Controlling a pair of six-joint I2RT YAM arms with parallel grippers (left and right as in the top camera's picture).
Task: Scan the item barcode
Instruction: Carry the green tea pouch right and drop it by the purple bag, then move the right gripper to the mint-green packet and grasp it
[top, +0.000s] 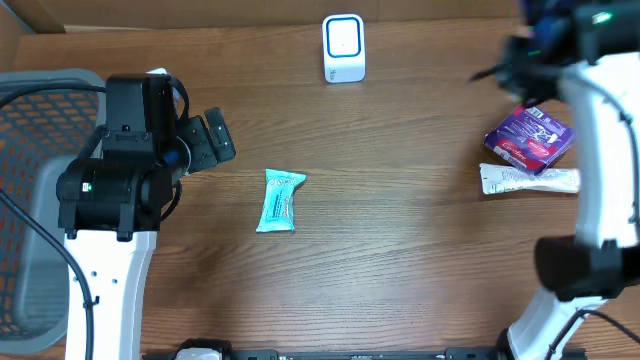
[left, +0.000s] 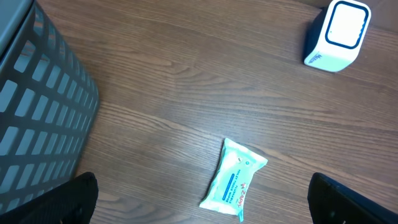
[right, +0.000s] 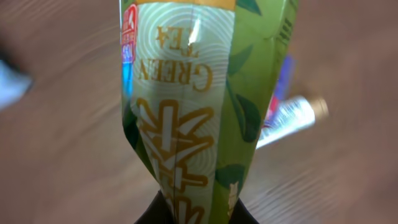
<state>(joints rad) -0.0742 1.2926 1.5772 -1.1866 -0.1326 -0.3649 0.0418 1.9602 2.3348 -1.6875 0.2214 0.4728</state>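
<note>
Green tea packet (right: 186, 112), unseen overhead, is pinched by right gripper (right: 193, 213); left gripper (left: 202, 198) gapes.

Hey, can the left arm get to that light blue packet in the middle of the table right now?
Probably yes. The left gripper is open and empty, the light blue packet lies flat close beside it, and only bare table shows between them. The basket sits behind the arm, out of the way.

The green tea packet (right: 186, 112) runs off the top edge beyond the right end effector (right: 198, 214), whose fingers hide its lower end, while behind it the blurred worktop (right: 62, 124), purple pack (right: 285, 78) and white tube (right: 289, 118) show only partly.
</note>
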